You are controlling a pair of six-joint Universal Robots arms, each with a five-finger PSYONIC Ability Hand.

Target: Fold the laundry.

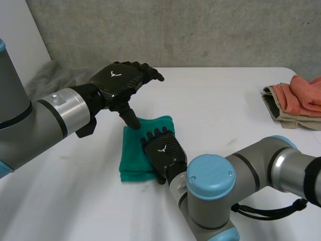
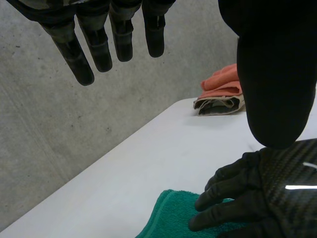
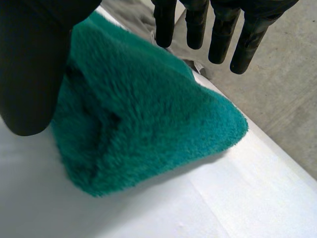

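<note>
While pinning folded green towel (image 1: 130,156) under flat right hand (image 1: 163,150), left hand (image 1: 118,80) spread above: looks done; grey pile (image 1: 50,78) pending.

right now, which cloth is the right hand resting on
The green towel in the middle of the table, with the right hand flat on it. The orange cloth and beige cloth lie stacked apart near the table's right edge.

Bright, even light; soft shadow under green towel (image 3: 148,124); glossy highlight on right hand (image 2: 285,171) back.
</note>
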